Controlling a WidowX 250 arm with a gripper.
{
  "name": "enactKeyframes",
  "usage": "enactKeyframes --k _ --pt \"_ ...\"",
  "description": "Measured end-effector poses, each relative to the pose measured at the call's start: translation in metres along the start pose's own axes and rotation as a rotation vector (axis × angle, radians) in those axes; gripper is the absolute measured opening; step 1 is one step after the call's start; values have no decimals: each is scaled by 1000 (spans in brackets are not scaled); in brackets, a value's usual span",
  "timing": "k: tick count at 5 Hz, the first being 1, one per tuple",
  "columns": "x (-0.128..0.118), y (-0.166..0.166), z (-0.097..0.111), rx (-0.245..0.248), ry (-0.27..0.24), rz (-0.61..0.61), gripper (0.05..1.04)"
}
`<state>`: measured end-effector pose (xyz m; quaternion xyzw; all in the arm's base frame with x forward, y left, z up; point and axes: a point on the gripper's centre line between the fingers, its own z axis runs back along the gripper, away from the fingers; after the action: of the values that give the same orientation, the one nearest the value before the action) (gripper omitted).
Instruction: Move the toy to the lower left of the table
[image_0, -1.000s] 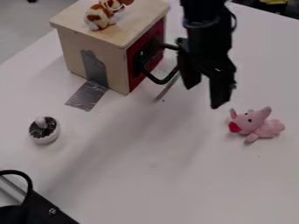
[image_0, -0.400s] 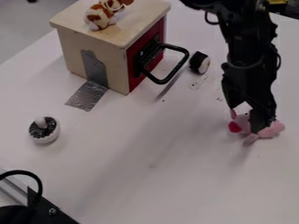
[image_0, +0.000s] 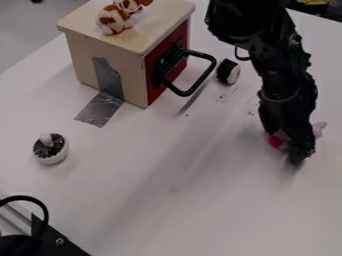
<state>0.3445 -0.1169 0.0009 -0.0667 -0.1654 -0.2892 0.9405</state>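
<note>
Camera view: A red-nosed pink plush toy (image_0: 276, 142) lies crosswise behind the black gripper (image_0: 296, 151), peeking out either side, at the table's (image_0: 200, 210) right; whether the grip is open or closed cannot be made out.

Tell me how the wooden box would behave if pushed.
The wooden box looks stiff, judging by its flat, thick-edged top. Silver tape running from its side onto the table would likely resist sliding. Its broad, squat shape suggests it wouldn't tip easily.
</note>
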Motion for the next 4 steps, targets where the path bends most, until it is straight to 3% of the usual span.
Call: enactKeyframes --k 1,2,3,4 --pt "-8 8 0 27 26 -6 672" --pt "-21 10 11 38 73 10 458" --pt "-23 40 43 65 40 122 381" --pt "-41 67 83 91 25 244 368"
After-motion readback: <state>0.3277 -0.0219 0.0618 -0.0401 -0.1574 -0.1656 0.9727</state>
